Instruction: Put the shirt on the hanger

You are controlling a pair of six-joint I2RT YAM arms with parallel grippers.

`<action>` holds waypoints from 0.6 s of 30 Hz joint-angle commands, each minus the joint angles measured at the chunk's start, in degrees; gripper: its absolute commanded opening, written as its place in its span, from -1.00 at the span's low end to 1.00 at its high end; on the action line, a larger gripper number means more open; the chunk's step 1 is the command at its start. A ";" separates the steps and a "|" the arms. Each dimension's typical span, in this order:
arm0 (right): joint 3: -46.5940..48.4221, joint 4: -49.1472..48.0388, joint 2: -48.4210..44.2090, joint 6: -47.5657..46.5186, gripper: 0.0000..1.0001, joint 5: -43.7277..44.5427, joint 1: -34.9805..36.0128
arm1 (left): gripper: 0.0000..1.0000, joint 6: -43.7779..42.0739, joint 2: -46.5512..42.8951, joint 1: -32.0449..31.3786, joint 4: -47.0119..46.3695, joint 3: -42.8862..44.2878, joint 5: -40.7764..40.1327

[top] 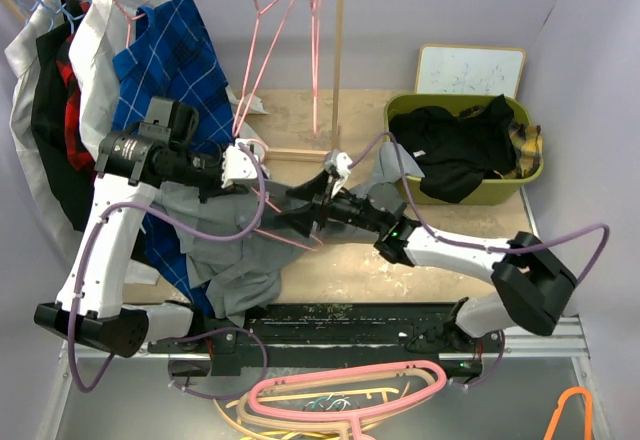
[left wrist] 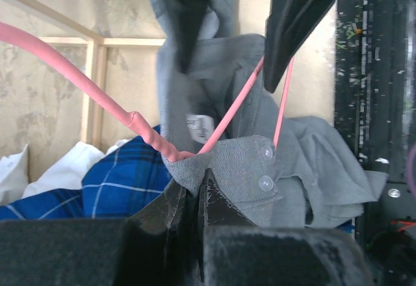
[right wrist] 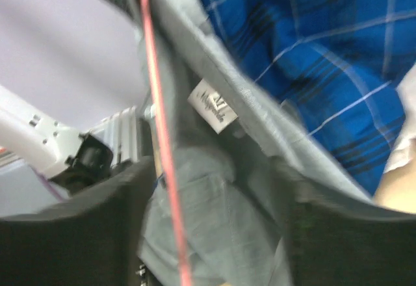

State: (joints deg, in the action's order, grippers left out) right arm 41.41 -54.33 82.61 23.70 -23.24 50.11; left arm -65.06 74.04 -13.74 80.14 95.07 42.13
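Left hand (left wrist: 198,181), clenched on the shirt (left wrist: 227,162), should hold it taut; right hand (right wrist: 214,195), released, can guide the hanger (left wrist: 78,78) inside.

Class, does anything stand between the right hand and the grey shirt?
Nothing visible does. The open right hand already straddles the shirt, and the pink wire of the hanger runs between its fingers too. The left hand pinches the same shirt.
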 commanded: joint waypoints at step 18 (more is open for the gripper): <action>-26.59 -1.56 -25.46 16.85 0.84 20.53 -4.84 | -1.00 4.67 -3.09 2.83 3.71 7.69 -1.41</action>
State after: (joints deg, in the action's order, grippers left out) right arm 14.11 -53.78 55.16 37.52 -3.57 44.64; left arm -61.49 71.55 -11.70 83.85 99.77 38.65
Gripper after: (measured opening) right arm 0.947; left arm 0.047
